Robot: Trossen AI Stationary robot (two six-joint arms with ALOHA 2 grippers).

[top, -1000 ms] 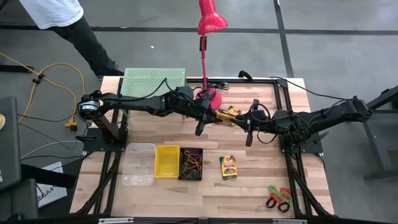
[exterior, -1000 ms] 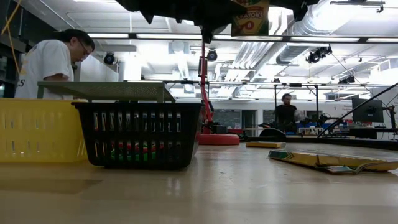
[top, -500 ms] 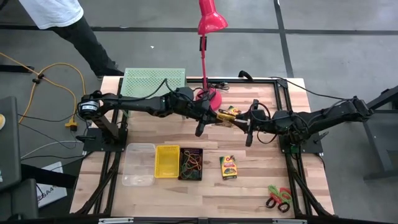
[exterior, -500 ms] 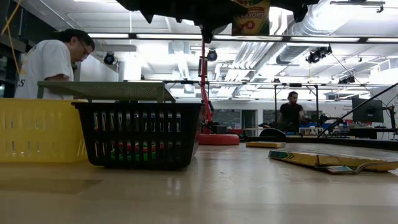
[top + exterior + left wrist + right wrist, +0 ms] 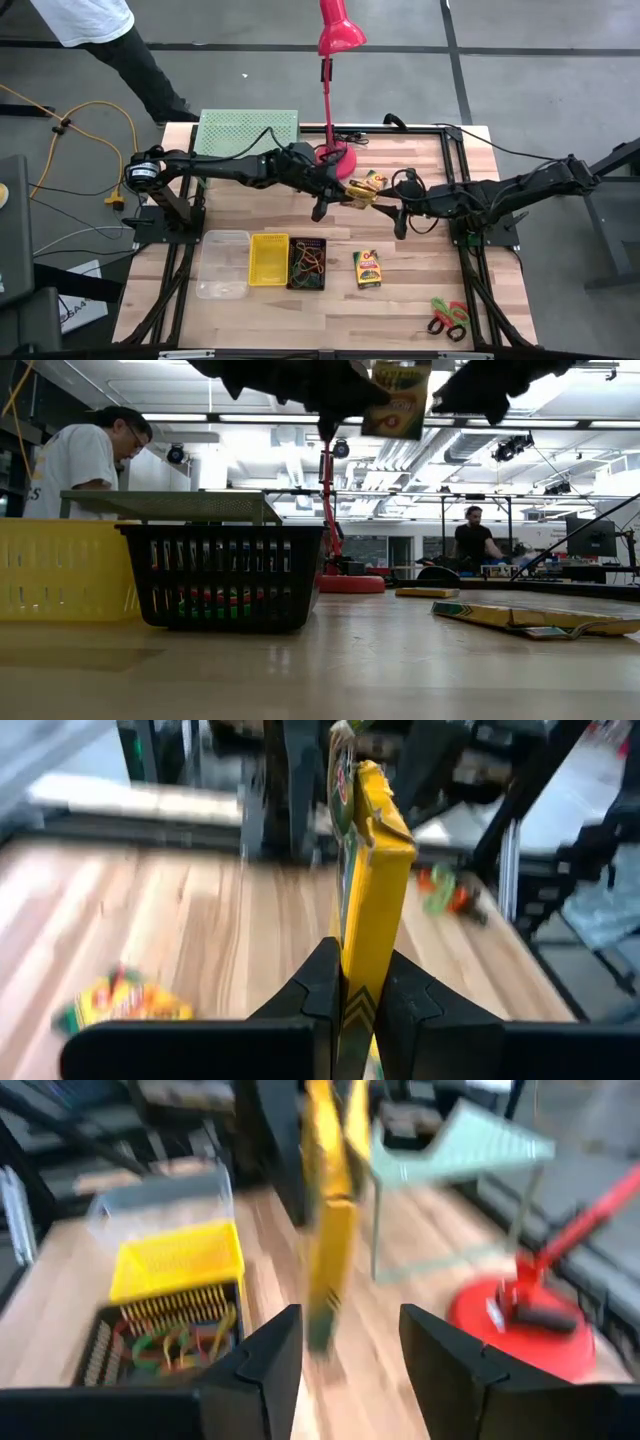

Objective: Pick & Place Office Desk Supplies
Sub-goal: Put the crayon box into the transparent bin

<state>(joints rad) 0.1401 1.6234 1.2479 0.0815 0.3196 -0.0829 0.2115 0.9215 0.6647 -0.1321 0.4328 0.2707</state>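
Note:
My left gripper (image 5: 347, 193) is shut on a yellow crayon box (image 5: 361, 192) held in the air over the table's middle. The box also shows in the low view (image 5: 398, 400), tilted. My right gripper (image 5: 396, 211) is open just to the right of it; in the right wrist view its fingers (image 5: 262, 1365) stand either side of the box (image 5: 326, 1260) without touching it. A second crayon box (image 5: 376, 180) lies flat by the lamp base, and a third (image 5: 368, 268) lies flat nearer the front. Scissors (image 5: 449, 318) lie at the front right. My left gripper pinches one narrow end of the crayon box (image 5: 362, 975) between its two fingers, on the box's broad faces. The box sticks out lengthways beyond the fingertips toward my right gripper. It is lifted clear of the table and tilted in the low view.
A clear bin (image 5: 223, 263), a yellow bin (image 5: 268, 258) and a black mesh bin (image 5: 307, 263) holding coloured loops stand in a row at the front left. The red lamp's base (image 5: 335, 156) and the green rack (image 5: 247, 132) stand at the back. A person (image 5: 85, 460) stands beyond the table's far left.
The held crayon box has tipped from upright to tilted in the low view and sits a little lower. My right gripper has come down beside it, showing lower in the low view than before.

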